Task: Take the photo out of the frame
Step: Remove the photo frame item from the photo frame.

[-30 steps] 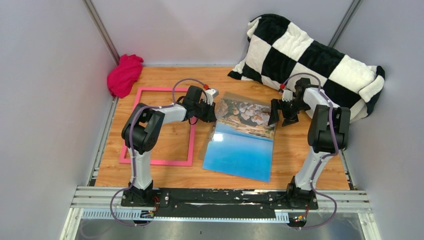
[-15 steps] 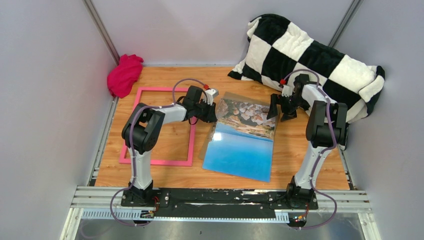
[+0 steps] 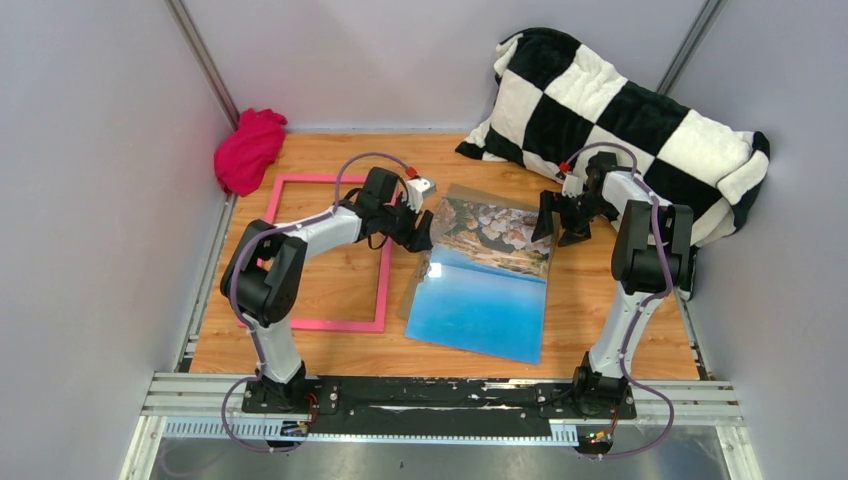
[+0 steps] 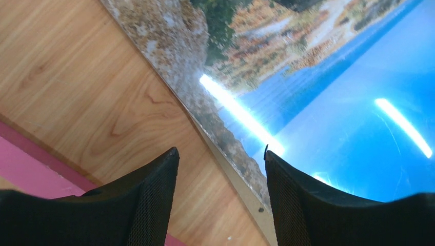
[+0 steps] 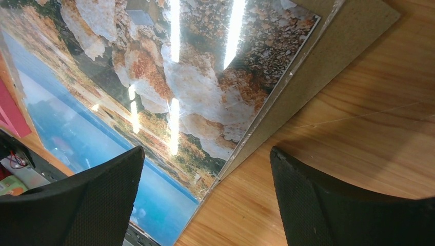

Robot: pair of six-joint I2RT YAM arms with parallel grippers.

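Counting, we log one glossy rectangular photo (image 3: 485,280) lying on one brown cardboard sheet (image 5: 328,56), just right of one thin pink frame (image 3: 312,324) and outside it. We note two empty grippers: left gripper (image 4: 220,151) parted over the photo's left edge, right gripper (image 5: 206,149) spread wide above its far corner. Compared with a second ago, the left elbow sits further left.

The left arm (image 3: 320,228) hides part (far right corner) of the frame (image 3: 330,325).

A wood-grain table (image 3: 590,300) is shown, with the pink frame (image 3: 312,325) laid flat at left and the photo (image 3: 480,300) beside it at centre, stacked on a brown board (image 5: 328,56). A magenta cloth (image 3: 248,150) is bunched in the far-left corner, and a checkered blanket (image 3: 620,110) is piled at far right.
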